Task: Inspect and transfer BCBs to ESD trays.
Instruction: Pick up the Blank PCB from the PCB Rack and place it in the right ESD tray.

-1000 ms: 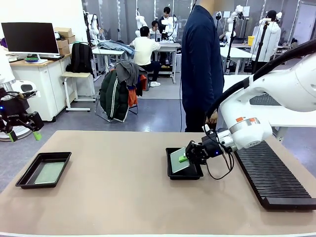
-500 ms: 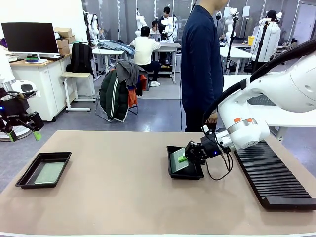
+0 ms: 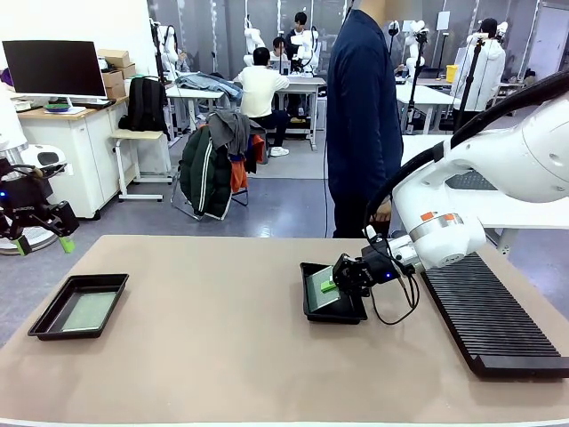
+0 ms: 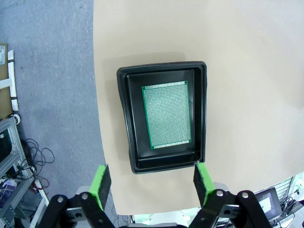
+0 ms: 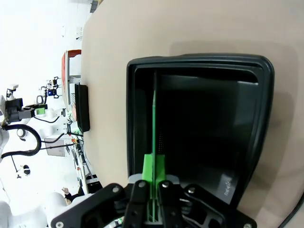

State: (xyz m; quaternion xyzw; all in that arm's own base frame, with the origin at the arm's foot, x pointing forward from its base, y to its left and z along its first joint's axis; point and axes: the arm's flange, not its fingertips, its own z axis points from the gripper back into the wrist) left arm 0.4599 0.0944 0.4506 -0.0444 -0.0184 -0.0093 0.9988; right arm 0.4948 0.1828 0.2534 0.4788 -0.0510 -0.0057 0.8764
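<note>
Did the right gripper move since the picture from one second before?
No. The right gripper, shut on the pale grey-green flat board, stayed in place.

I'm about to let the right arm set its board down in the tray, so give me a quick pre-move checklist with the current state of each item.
1. Right gripper shut on the held board: ok, pads clamp its edge.
2. Board over the middle tray: ok, it stands on edge above the tray's dark floor, near one wall.
3. Tray floor free of another board: ok as far as the right wrist view shows; part lies in shadow.
4. Left gripper out of the way: ok, open, hovering over the left tray, far from the right arm.
5. Left tray's board seated flat: ok.
6. Person's hand away from the tray: ok, beyond the table's far edge.
</note>
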